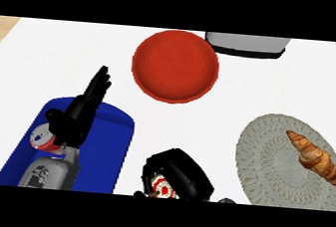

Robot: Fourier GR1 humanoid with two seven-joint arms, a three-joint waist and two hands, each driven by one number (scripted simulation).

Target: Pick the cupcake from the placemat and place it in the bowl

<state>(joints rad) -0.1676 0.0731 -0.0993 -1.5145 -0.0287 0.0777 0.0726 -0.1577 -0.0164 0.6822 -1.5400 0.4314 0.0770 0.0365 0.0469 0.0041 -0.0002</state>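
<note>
White counter top [305,91] fills the view, with pale wood showing at its far corners. No cupcake is visible. What lies on the round grey placemat [270,166], toward its right side, is a croissant [314,157], apart from both hands.

The right hand [179,175] is low in the view, left of the placemat. It is a dark bunched mass, and I cannot tell whether it is open or closed; nothing shows in it. The left hand [93,93] rests over a blue mat [110,136], fingers straight and pointing up, holding nothing.

The croissant is long, tapered and ridged, with a glossy brown crust. A grasp at one end would probably let it pivot or slide out, so the thick middle looks safer. The placemat looks woven and thin, so a low approach could snag or drag it. The red bowl [174,66] is smooth, round and shallow, and a grey appliance [246,44] sits just beside its far rim. A release near the rim risks the pastry tipping back out.
</note>
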